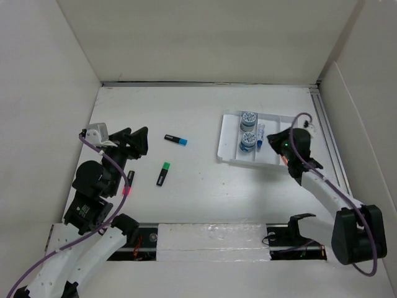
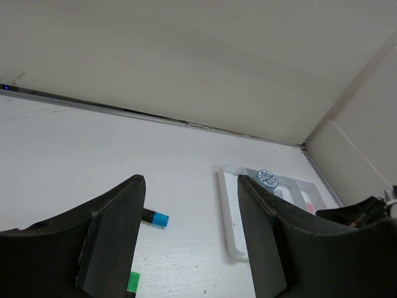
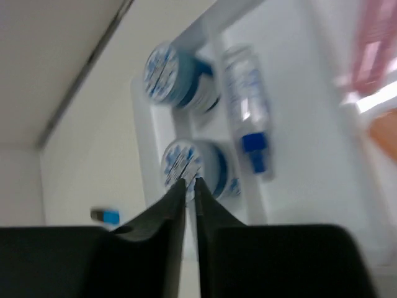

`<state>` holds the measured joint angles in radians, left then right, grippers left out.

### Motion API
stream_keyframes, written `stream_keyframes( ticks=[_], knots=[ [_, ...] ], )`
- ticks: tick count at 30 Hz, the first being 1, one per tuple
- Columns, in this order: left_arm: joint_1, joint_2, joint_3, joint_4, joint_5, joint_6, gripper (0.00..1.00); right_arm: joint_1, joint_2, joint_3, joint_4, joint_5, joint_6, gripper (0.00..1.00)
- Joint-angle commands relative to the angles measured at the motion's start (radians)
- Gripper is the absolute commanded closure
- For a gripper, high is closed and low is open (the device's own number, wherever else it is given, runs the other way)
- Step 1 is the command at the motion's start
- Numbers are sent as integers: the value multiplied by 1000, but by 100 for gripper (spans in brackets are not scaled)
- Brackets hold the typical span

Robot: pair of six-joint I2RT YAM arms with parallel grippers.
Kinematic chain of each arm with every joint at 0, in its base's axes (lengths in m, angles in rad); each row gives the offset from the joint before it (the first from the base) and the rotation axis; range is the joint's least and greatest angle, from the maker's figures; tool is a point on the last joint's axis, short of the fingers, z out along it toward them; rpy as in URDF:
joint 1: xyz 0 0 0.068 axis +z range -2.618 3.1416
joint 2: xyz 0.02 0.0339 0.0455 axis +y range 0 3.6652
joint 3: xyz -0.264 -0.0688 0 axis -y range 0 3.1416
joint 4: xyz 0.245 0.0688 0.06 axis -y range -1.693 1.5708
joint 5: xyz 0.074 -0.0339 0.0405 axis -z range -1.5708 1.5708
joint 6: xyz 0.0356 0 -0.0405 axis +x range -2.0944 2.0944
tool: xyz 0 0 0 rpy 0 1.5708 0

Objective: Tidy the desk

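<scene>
Both are hovering mid-sort: left jaws are gaping wide; right jaws pinched together.

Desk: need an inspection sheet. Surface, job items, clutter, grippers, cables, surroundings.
Surface: desk white, matte, no spills seen.
Job's things: blue-capped marker and green-capped marker lie loose and apart, left of the tray. The tray holds a far tub, a near tub and a small blue-capped bottle.
Clutter: nothing seen.
Grippers: left gripper open, empty; right gripper shut, empty, over the tray.
Cables: left purple cable and right purple cable run along the arms, off the items.
Surroundings: white walls; metal rail along the right edge.
</scene>
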<state>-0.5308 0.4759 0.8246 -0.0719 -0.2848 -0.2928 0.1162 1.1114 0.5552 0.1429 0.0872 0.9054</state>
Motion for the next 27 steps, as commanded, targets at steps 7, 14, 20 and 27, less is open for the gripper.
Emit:
stream_keyframes(
  ticks=[7, 14, 20, 27],
  knots=[
    [-5, 43, -2, 35, -22, 15, 44, 624, 595, 610, -194, 92, -345, 38],
    [-5, 27, -2, 37, -36, 20, 44, 720, 1007, 1060, -362, 114, -503, 7],
    [-5, 23, -2, 40, -16, 20, 44, 720, 1185, 1307, -526, 129, -536, 7],
    [-5, 4, -8, 44, -16, 20, 44, 729, 1283, 1429, -621, 181, -543, 10]
  ],
)
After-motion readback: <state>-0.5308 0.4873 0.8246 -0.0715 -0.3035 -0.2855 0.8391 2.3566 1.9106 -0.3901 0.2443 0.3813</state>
